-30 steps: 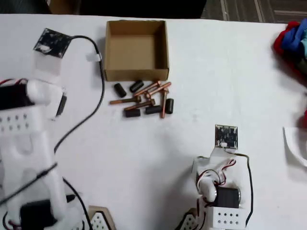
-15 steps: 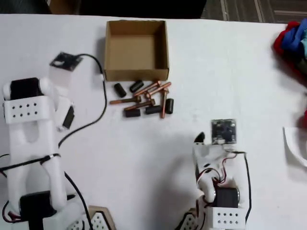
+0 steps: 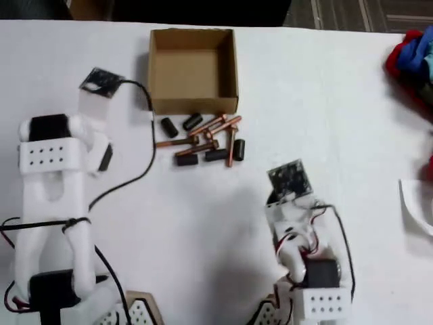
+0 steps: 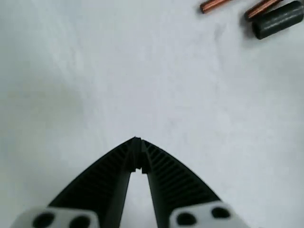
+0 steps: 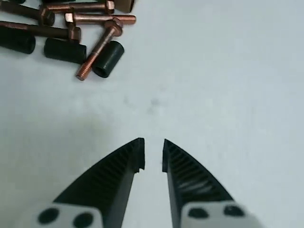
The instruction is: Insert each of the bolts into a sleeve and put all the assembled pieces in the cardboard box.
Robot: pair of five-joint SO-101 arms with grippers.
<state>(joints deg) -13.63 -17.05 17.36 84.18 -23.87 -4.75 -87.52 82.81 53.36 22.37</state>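
Note:
Several copper bolts [image 3: 215,130] and short black sleeves [image 3: 193,122] lie loose in a pile just in front of the open cardboard box [image 3: 193,101], which holds nothing. My left gripper [image 4: 137,145] is shut and holds nothing, hovering over bare table left of the pile; a black sleeve [image 4: 278,21] and two bolt ends [image 4: 213,4] show far off. In the high view the left gripper [image 3: 105,157] sits left of the pile. My right gripper [image 5: 152,152] is slightly open and holds nothing, short of a bolt [image 5: 99,52] and a sleeve [image 5: 107,59]. From above, the right gripper [image 3: 272,198] is below and right of the pile.
The white table [image 3: 338,101] has free room between the pile and both arms. A black cable [image 3: 139,145] loops from the left arm close to the box and pile. Coloured cloth [image 3: 413,57] lies at the far right edge, with a white object [image 3: 414,206] below it.
The left arm has swung right and forward toward the pile. The right arm's wrist has turned left, pointing toward the bolts. The pile and box have not moved.

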